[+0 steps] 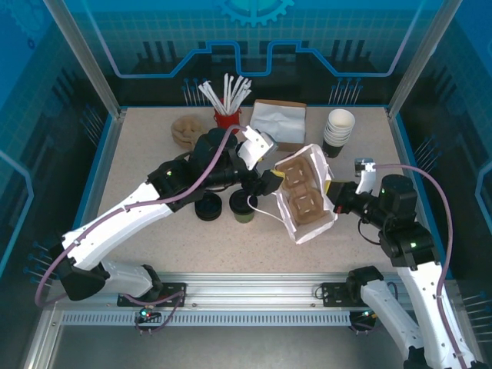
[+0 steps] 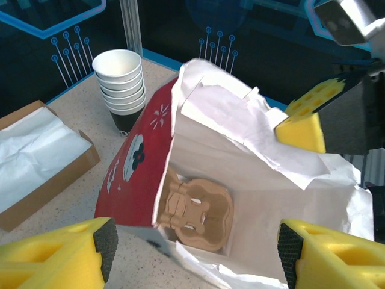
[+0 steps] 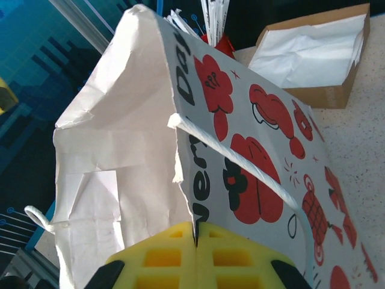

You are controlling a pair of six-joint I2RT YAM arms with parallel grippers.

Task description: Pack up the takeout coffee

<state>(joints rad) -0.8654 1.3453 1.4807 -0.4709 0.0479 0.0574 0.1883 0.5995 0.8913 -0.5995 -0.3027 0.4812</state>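
1. Spread wide, left gripper [image 2: 195,244] faces the paper bag's [image 2: 258,192] mouth; seen from above, takeout coffee [image 1: 244,206] stands on the table [image 1: 146,154] just beside it.
2. Right gripper [image 3: 195,256] pinches the bag rim.
3. Left wrist view looks down onto the cup carrier [image 2: 195,211] inside.

Table [image 1: 142,157]: takeout coffee [image 1: 244,206], lids [image 1: 207,206], cups [image 1: 339,131], box [image 1: 280,123]

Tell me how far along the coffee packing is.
Done: the cup carrier sits at the bottom of the open bag. In hand: the right claw pinches the bag's rim, and the left claw hangs open at its mouth. Left: the takeout coffee stands on the table outside the bag.
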